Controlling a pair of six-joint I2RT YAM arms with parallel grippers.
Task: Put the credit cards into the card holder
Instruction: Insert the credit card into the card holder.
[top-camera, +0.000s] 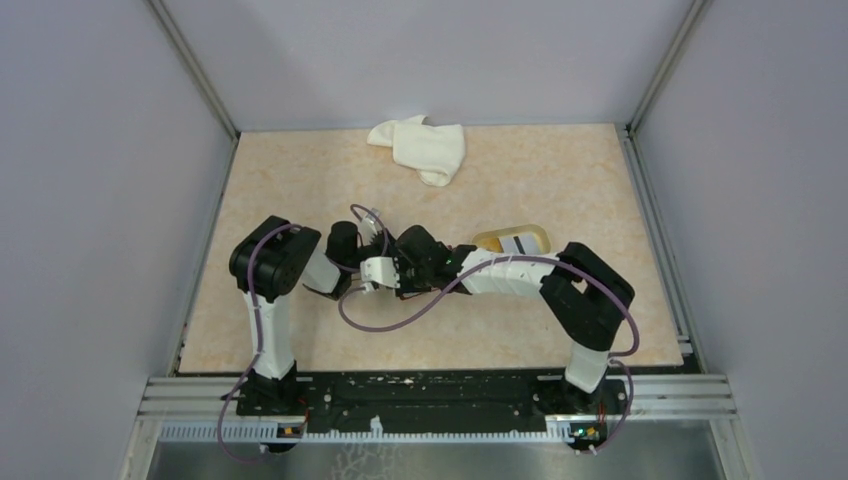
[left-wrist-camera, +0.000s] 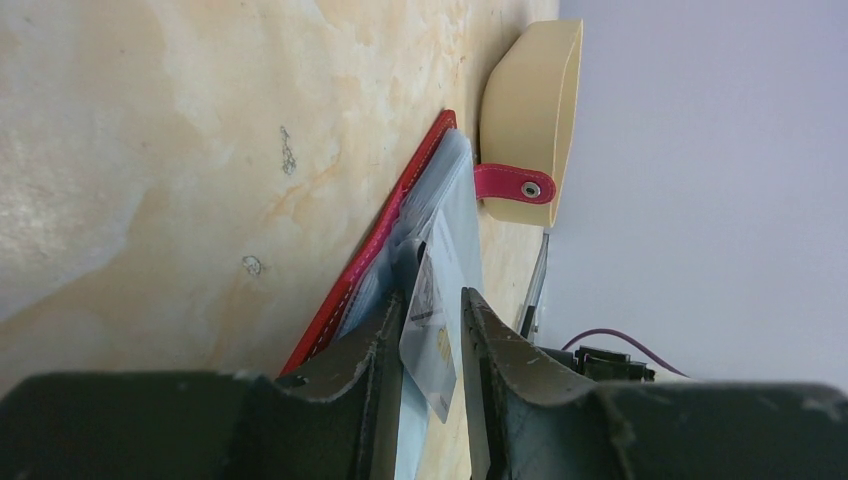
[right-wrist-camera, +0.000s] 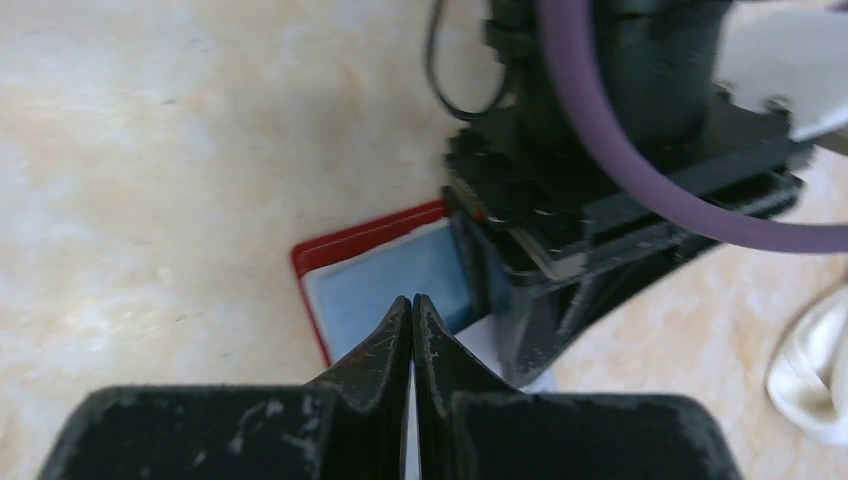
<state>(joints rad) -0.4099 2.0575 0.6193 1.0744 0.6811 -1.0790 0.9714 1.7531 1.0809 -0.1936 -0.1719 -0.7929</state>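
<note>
Left hand (left-wrist-camera: 432, 295) has its fingers apart, straddling a clear plastic sleeve of the one red card holder (left-wrist-camera: 368, 262), which lies open mid-surface (left-wrist-camera: 150, 150). Right hand (right-wrist-camera: 412, 300) (fingers pressed together) hovers over it, partly blocked by the left. One smooth beige tray (left-wrist-camera: 530, 110) sits just to the right. One crumpled white cloth (top-camera: 420, 145) lies by the far edge.

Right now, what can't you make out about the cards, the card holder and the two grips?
- Left wrist view: the left gripper straddles a clear sheet; pinched or loose, unclear.
- Right wrist view: the right gripper is shut; its own fingers hide whether it pinches anything.
- Top view: both grippers cover the card holder; what lies in the beige tray is too small.
</note>
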